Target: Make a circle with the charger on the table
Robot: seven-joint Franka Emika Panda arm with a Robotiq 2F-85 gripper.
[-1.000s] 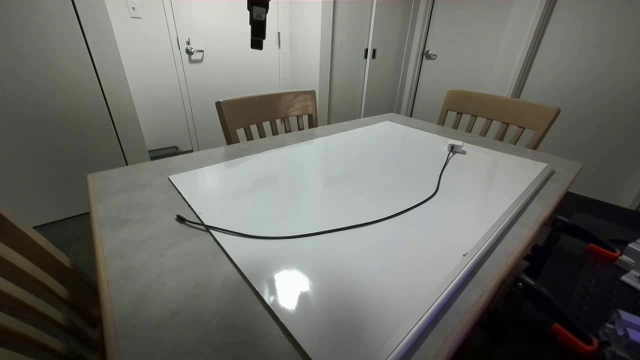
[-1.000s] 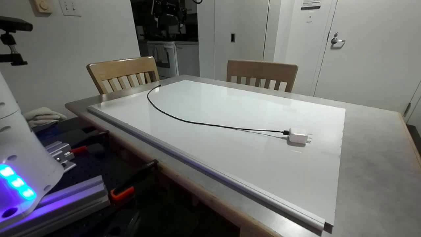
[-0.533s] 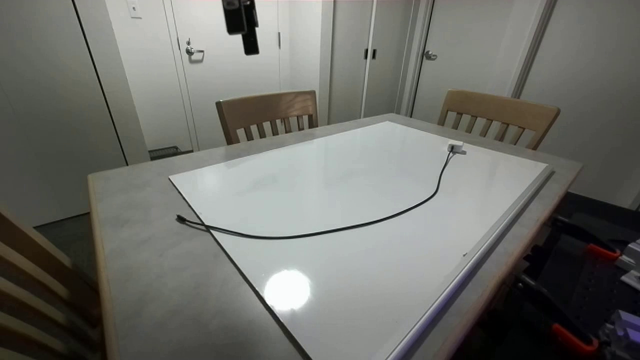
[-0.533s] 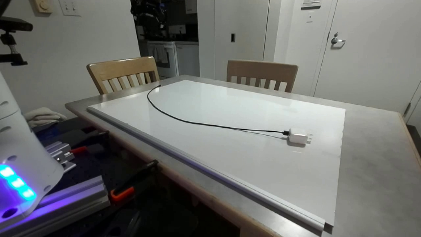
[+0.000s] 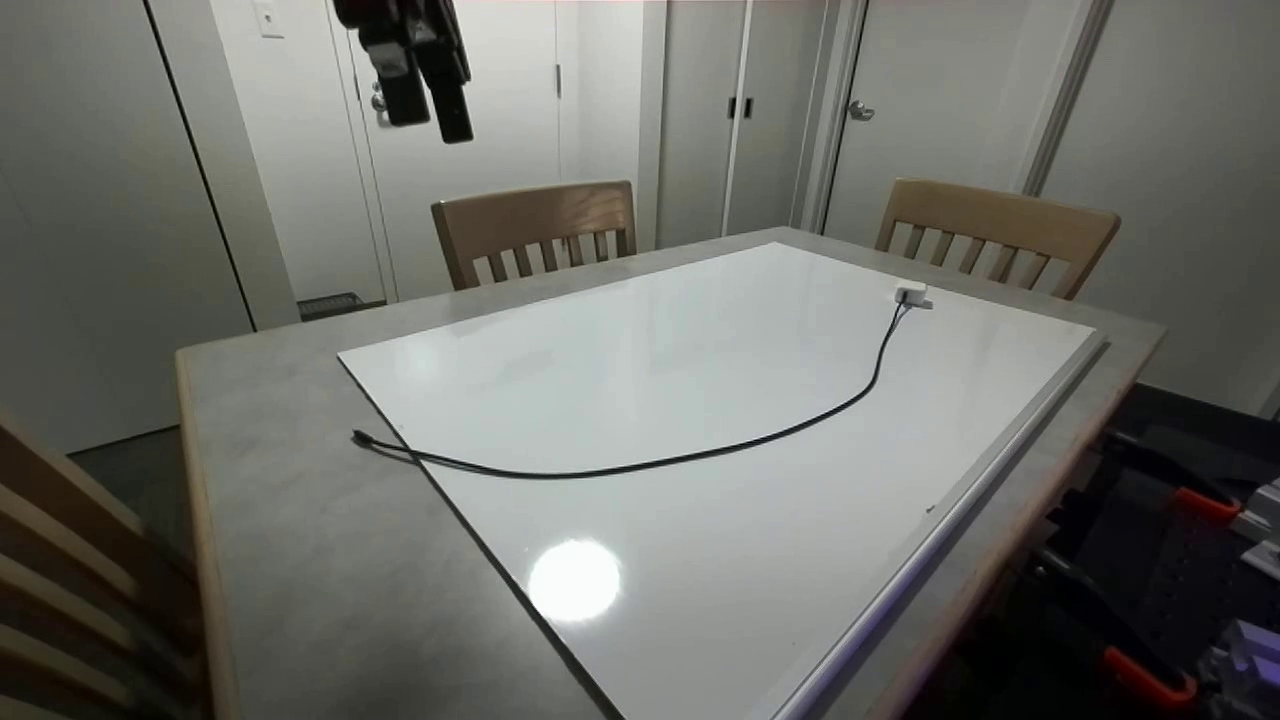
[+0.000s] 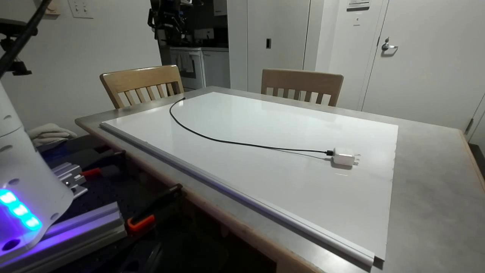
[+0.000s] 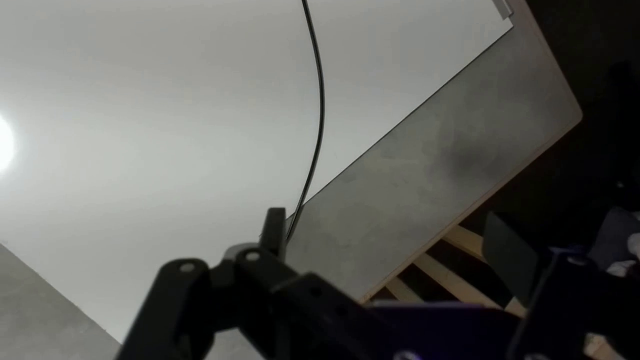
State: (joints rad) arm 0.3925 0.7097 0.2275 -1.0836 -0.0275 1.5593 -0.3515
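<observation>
The hand (image 5: 431, 127) hangs high above the desk (image 6: 432, 170), fingers (image 7: 274, 226) spread wide — a broad gap shows between them in the wrist view. Down below, well apart from it, lies the charger (image 6: 235, 143), stretched across the desk! Its black cable (image 5: 640, 466) sweeps over the glossy white panel (image 5: 640, 350) in one long, lazy bend, far more arc than ring, the two ends well away from each other. At one end sits the white adapter (image 6: 343, 156), out on the panel, prongs pointing towards a nearby edge, and the cable lifts slightly off the surface just where it plugs in. At the other end, the dark plug (image 5: 362, 438) — it pokes past the panel's edge, out over the grey rim (image 5: 300, 540). From the wrist view the cable runs right by one finger, but that is only the line of sight; the hand is way up there. A pale strip (image 6: 242, 194) borders one long side of the panel, and a bright round reflection (image 5: 575, 580) gleams on the gloss. Two slatted wooden chairs (image 5: 535, 222) stand behind the desk in both exterior views, while the white robot base (image 6: 30, 163) glows with blue lights (image 6: 19, 209).
</observation>
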